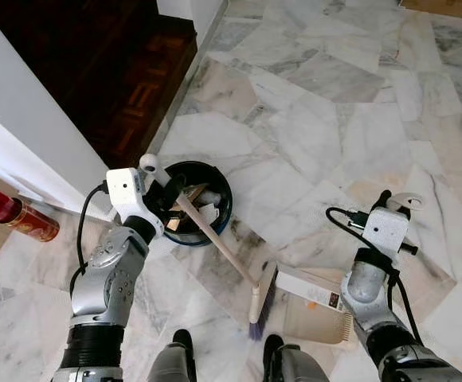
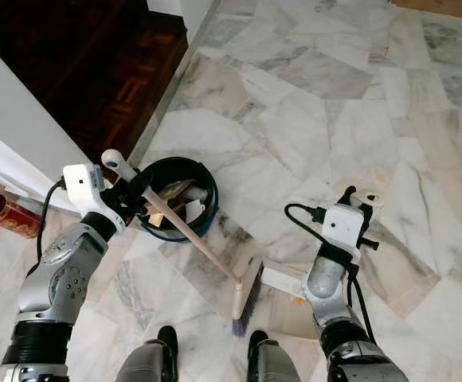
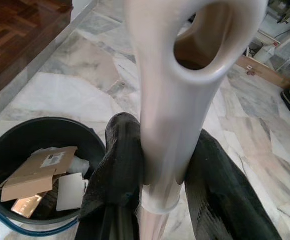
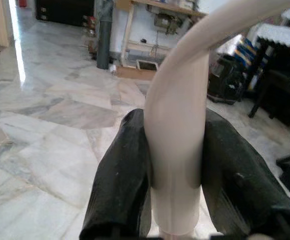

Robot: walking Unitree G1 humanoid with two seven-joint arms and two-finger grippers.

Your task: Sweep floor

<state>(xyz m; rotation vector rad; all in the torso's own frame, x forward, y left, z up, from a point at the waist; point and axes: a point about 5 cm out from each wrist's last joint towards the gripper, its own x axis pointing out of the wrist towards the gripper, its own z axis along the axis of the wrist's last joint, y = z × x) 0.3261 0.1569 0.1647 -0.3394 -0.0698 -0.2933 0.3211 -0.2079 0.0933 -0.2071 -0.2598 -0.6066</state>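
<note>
A broom with a wooden stick [image 1: 215,239], a cream head and purple bristles [image 1: 260,306] leans across the marble floor, its head resting by a cream dustpan [image 1: 320,306]. My left gripper [image 1: 170,191] is shut on the broom's cream handle [image 3: 170,115] just below its hanging loop, beside a black bin [image 1: 215,185]. My right gripper [image 1: 386,200] is shut on the dustpan's upright cream handle [image 4: 177,130]. Cardboard and paper scraps [image 3: 37,177] lie in the bin.
A red bottle [image 1: 16,216] stands on the floor at the left, next to a white wall [image 1: 24,127]. Behind the wall is dark wooden flooring [image 1: 127,64]. Pale marble floor [image 1: 334,103] stretches ahead and to the right. My own feet [image 1: 185,358] show at the lower edge.
</note>
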